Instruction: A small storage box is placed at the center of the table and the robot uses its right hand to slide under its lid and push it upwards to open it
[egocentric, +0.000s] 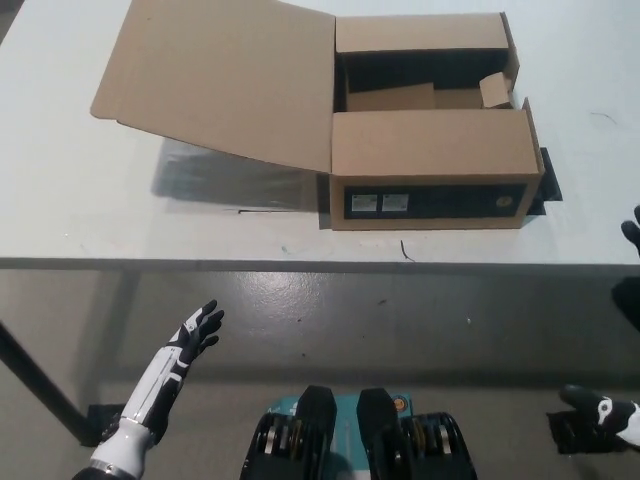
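Storage box (430, 150) open, lid (225, 80) folded left; left hand (197, 330) spread, low near; right hand (632, 238) at right edge, fingers unreadable.

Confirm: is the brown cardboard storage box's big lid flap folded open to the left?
Yes, the brown cardboard storage box has its lid flap swung out leftward, exposing the dark interior.
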